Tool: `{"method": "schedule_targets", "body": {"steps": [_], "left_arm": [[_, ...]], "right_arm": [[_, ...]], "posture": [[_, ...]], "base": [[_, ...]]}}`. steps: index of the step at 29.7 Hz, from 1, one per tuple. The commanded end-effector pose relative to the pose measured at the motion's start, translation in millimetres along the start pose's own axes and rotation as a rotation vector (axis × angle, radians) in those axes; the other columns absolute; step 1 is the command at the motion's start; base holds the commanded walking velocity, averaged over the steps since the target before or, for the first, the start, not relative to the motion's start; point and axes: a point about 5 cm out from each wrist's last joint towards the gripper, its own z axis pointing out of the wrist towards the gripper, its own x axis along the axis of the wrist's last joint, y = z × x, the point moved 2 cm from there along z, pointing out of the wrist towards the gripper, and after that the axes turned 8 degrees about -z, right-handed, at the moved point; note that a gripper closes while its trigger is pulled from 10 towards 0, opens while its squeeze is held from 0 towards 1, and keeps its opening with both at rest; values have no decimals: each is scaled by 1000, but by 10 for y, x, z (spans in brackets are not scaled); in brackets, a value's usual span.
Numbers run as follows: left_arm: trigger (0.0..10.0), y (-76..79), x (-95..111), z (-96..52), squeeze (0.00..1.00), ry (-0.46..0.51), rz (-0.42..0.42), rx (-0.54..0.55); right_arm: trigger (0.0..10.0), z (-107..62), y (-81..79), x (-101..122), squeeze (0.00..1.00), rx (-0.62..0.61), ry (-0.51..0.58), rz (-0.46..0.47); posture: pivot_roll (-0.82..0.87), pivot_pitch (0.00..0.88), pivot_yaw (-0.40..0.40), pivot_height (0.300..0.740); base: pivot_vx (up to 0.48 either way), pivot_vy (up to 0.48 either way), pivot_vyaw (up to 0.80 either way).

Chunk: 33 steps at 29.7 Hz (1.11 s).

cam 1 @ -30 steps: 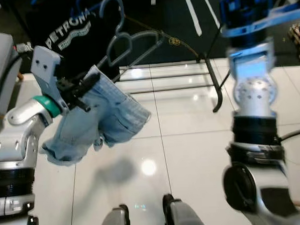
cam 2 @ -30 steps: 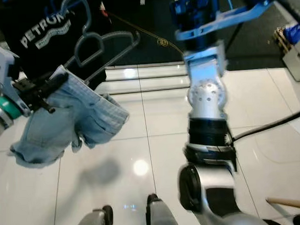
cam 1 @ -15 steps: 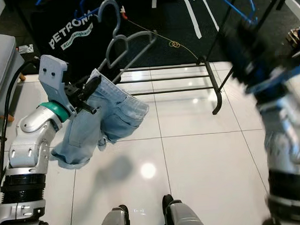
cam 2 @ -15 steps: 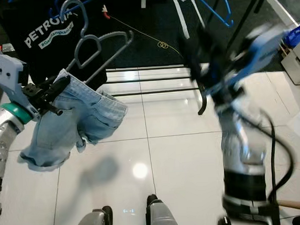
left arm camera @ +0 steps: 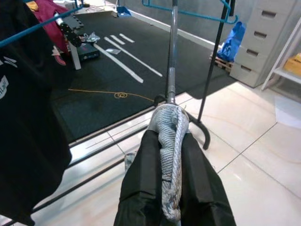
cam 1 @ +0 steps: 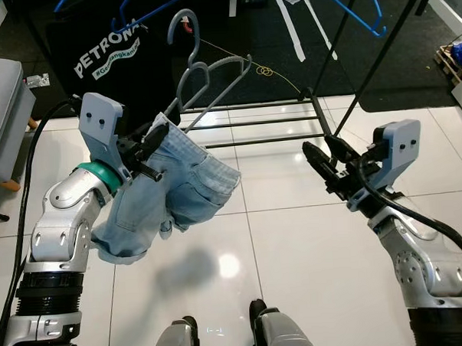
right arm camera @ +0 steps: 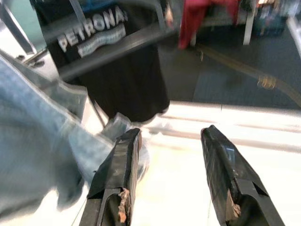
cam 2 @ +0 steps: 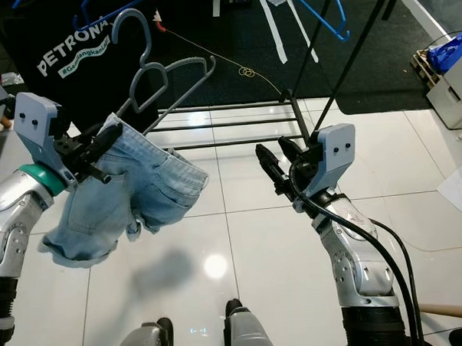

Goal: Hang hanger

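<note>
A grey hanger (cam 1: 204, 82) carrying a pair of denim shorts (cam 1: 166, 187) is held up in the upper left of the head views, above the white tiled floor (cam 1: 287, 239). The waistband of the shorts is pinched between the jaws of the left gripper (cam 1: 149, 146), which are closed tight on the denim, as is seen in the left wrist view. The hook of the hanger is raised toward a black T-shirt (cam 1: 103, 52) hanging at the top left. The right gripper (cam 2: 270, 165) is held at the centre right of the frame, apart from the shorts, its jaws spread wide and holding nothing. A black clothes rack (cam 1: 328, 115) is seen behind it, with a blue hanger (cam 1: 362, 14) on it at the upper right.
</note>
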Motion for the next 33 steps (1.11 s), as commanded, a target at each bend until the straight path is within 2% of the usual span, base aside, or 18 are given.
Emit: {"method": "schedule_targets", "body": {"steps": [1,2,4,6,7,10,11,18,19,20,23,25,28,29,31,33], "left_arm": [[0,26,174,0,0,80,4,-21],[0,54,241,-26,0,109,-27,-72],[0,54,241,-26,0,109,-27,-72],[0,217,295,-149,0,105,-44,-279],[0,270,297,-194,0,93,-37,-346],[0,308,293,-235,0,74,-23,-401],[0,338,280,-279,0,43,-7,-455],[0,367,264,-325,0,7,6,-508],[0,396,255,-375,0,-40,41,-555],[0,396,255,-375,0,-40,41,-555],[0,424,296,-407,0,-70,102,-601],[0,424,296,-407,0,-70,102,-601],[0,438,349,-381,0,-37,110,-604],[0,438,349,-381,0,-37,110,-604],[0,471,395,-364,0,-7,135,-616],[0,478,414,-348,0,9,148,-610]], "right_arm": [[10000,-55,31,-151,0,-26,-71,35],[10000,-73,49,-209,0,-54,-97,76],[10000,-73,49,-209,0,-54,-97,76],[10000,-57,81,-143,0,-77,-53,202],[10000,-55,82,-122,0,-69,-45,243],[10000,-66,90,-127,0,-61,-58,254],[10000,-80,115,-131,318,-69,-72,253],[10000,-94,146,-131,318,-83,-82,247],[10000,-118,182,-127,1000,-76,-94,297],[10000,-118,182,-127,1000,-76,-94,297],[10000,-212,151,-224,1000,8,-199,422],[10000,-212,151,-224,1000,8,-199,422],[10000,-276,62,-286,1000,84,-249,504],[10000,-276,62,-286,1000,84,-249,504],[10000,-383,-32,-374,1000,179,-311,555],[10000,-425,-70,-406,1000,214,-338,562]], "posture": [[-49,167,25,740],[-47,170,27,740],[-47,170,27,740],[-47,174,24,740],[-47,174,24,740],[-48,176,21,740],[-47,175,20,740],[-47,175,20,740],[-46,172,23,740],[-46,172,23,740],[-42,168,20,740],[-42,168,20,740],[-48,166,21,740],[-48,166,21,740],[-49,165,19,740],[-52,162,17,740]], "base": [[0,0,0],[0,0,0],[0,0,0],[0,0,0],[0,0,0],[0,0,0],[0,0,0],[0,0,0],[0,0,0],[0,0,0],[0,0,0],[0,0,0],[0,0,0],[0,0,0],[0,0,0],[0,0,0]]}}
